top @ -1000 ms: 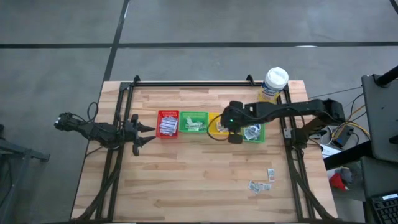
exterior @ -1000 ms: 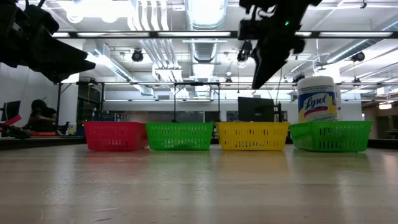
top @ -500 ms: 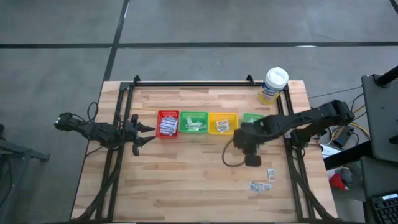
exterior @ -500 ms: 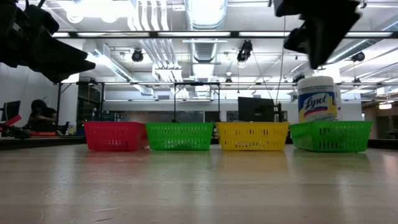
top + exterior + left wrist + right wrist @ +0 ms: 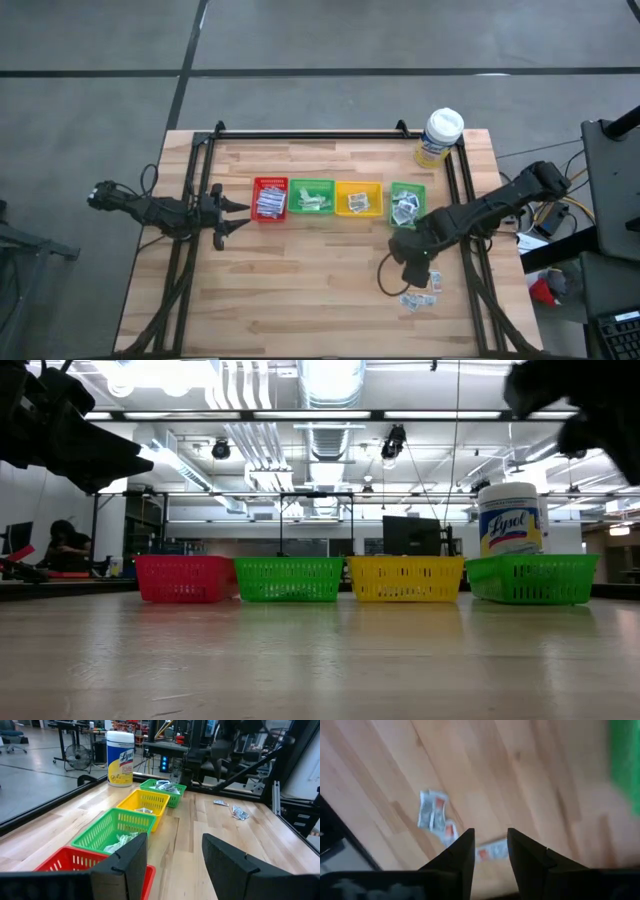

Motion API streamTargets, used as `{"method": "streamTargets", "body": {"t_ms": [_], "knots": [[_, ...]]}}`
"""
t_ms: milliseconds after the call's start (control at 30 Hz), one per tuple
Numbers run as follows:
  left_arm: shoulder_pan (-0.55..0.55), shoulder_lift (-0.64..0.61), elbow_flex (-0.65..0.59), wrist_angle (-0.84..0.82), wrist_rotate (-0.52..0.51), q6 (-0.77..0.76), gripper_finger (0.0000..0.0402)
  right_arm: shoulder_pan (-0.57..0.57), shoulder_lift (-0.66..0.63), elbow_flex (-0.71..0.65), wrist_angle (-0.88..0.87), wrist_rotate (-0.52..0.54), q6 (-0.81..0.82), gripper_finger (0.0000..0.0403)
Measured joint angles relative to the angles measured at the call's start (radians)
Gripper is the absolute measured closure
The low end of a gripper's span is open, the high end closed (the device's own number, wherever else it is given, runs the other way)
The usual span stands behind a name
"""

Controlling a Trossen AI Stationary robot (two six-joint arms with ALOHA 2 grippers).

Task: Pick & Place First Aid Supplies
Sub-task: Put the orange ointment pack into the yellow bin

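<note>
Loose first aid supplies lie on the wooden table near its right front: one small packet (image 5: 435,282) and a little cluster (image 5: 418,300), which the left wrist view also shows as packets (image 5: 239,812). My right gripper (image 5: 414,270) hangs over them, pointing down. It is open with nothing between its fingers (image 5: 490,834), and the packets (image 5: 432,811) lie below it. More packets fill the red tray (image 5: 270,199), green tray (image 5: 312,196), yellow tray (image 5: 358,198) and second green tray (image 5: 406,205). My left gripper (image 5: 232,212) waits open at the table's left side, level, beside the red tray.
A white tub with a yellow label (image 5: 440,137) stands at the far right corner, behind the row of trays. Black frame rails (image 5: 462,215) run along the table's left, right and far sides. A loop of cable (image 5: 385,278) hangs beside my right gripper. Bare wood lies in front of the trays.
My right gripper has swung from above the yellow and right green trays toward the table's near right. It has turned about its own axis on the way and now hangs over the loose packets. My left arm has kept still.
</note>
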State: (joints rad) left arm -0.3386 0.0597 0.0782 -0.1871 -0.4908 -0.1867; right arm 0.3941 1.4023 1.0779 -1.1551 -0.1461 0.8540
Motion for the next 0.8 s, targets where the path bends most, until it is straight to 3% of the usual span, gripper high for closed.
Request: {"method": "streamTargets", "body": {"t_ms": [367, 800], "knots": [[0.0, 0.0, 0.0, 0.0, 0.0, 0.0, 0.0213, 0.135, -0.044, -0.159, 0.041, -0.046, 0.252, 0.0261], [0.0, 0.0, 0.0, 0.0, 0.0, 0.0, 0.0213, 0.268, -0.232, -0.319, 0.152, 0.069, 0.633, 0.0252]]}}
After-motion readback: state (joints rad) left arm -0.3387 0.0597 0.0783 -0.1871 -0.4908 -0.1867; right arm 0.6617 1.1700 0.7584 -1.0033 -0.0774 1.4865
